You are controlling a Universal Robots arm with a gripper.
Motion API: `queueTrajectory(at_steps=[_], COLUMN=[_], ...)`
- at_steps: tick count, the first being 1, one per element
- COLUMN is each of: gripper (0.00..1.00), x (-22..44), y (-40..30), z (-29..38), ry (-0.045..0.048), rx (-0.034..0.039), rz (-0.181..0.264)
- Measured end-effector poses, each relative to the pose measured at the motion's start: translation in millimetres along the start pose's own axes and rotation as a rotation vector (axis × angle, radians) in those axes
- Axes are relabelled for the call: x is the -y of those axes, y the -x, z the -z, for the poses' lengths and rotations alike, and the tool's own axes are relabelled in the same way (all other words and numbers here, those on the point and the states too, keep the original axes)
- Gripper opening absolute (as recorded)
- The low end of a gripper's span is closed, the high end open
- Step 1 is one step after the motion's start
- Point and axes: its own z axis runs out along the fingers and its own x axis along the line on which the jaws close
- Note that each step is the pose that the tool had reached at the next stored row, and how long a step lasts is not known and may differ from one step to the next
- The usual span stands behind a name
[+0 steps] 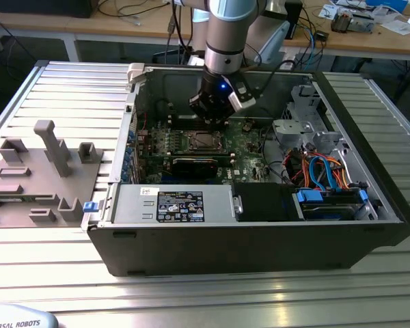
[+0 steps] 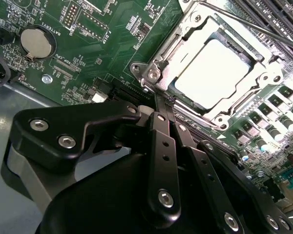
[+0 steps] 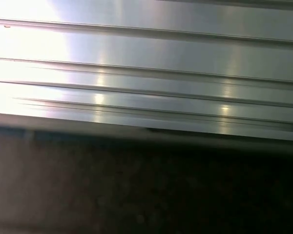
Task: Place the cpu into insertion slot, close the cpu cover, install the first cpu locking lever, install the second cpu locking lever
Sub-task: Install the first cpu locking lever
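Note:
The cpu (image 2: 210, 73) lies flat in its socket on the green motherboard, its pale metal top showing through the window of the cpu cover (image 2: 181, 39), which lies down over it. A thin locking lever rod (image 2: 254, 24) runs slantwise along the socket's far side. My gripper (image 2: 161, 100) is shut, its two black fingers pressed together with nothing visible between them, tips right at the socket's corner. In the exterior view the gripper (image 1: 215, 116) hangs inside the open case just behind the socket (image 1: 203, 141).
A coin battery (image 2: 35, 43) sits on the board beside the socket. The case holds a power supply (image 1: 174, 205) at the front and a drive cage with blue and orange cables (image 1: 321, 171). Grey fixture blocks (image 1: 41, 171) stand on the ribbed table at the exterior view's left.

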Motion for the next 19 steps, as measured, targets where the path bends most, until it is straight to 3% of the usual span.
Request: queueTrajectory(at_steps=[7, 10, 12, 19], gripper=[0.11, 0.11, 0.11, 0.11], x=[-0.1, -0.3, -0.2, 11.1], y=[2.1, 1.9, 1.8, 0.8], z=[-0.6, 7.5, 9.6, 9.9], ry=[0.0039, 0.0036, 0.0039, 0.0055], rx=[-0.0002, -0.0005, -0.0004, -0.0004], rz=[0.001, 0.002, 0.002, 0.002])
